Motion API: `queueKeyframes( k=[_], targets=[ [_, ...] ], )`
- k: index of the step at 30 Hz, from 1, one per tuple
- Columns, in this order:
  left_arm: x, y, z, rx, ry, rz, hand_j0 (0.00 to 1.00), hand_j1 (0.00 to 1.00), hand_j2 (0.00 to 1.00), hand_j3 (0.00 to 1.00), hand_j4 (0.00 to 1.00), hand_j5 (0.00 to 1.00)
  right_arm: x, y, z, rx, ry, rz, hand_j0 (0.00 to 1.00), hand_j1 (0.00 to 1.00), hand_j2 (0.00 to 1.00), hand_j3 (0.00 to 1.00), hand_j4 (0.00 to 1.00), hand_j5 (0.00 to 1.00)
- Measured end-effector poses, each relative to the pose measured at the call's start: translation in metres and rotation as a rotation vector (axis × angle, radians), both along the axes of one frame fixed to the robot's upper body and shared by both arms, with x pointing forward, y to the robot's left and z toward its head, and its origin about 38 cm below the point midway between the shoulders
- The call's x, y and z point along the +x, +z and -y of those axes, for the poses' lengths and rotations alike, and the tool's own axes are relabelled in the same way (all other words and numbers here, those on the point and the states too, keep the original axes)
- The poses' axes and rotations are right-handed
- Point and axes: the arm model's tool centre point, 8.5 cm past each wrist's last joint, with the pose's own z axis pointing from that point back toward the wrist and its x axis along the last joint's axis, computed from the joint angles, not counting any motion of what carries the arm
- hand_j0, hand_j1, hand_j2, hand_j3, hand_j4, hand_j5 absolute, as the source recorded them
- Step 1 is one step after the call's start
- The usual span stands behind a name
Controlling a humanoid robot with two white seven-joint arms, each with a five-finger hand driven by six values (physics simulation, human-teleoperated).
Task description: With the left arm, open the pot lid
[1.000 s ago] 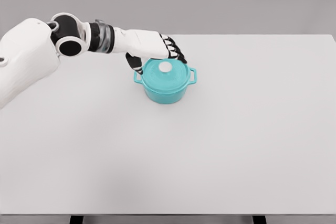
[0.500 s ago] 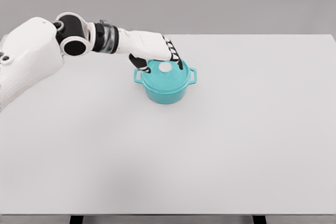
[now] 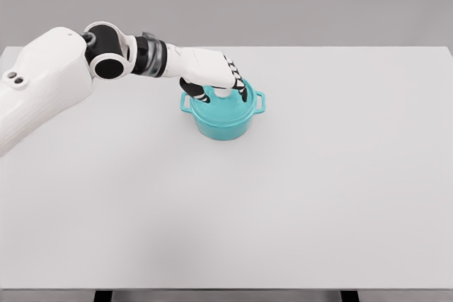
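- A teal pot (image 3: 223, 119) stands upright on the white bench (image 3: 283, 196), in the far half and a little left of the middle.
- Its teal lid (image 3: 230, 105) sits level on the pot, closing it.
- A small loop handle (image 3: 259, 101) juts out from the pot's right side, and another handle (image 3: 186, 103) shows at its left side.
- The left arm (image 3: 64, 83) comes in from the left edge and stretches across the bench toward the pot.
- The left hand (image 3: 211, 74) is on top of the lid, covering its far left part.
- The black and white fingers (image 3: 234, 78) curl down around the white knob (image 3: 224, 92) at the lid's middle, not yet grasping it; a sliver of the knob shows beneath the palm.
- The thumb (image 3: 192, 92) reaches down on the near left side of the knob, touching the lid.
- The right arm is out of view.
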Motion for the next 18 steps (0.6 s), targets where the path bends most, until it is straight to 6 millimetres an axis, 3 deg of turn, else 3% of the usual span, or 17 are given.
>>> queueKeyframes(
  k=[18],
  targets=[
    [0.0064, -0.0072, -0.0002, 0.018, 0.023, -0.01, 0.72, 0.72, 0.72, 0.72, 0.72, 0.72, -0.001, 0.0, 0.0, 0.0, 0.0, -0.002, 1.0, 1.0, 1.0, 1.0, 1.0, 1.0]
  ],
)
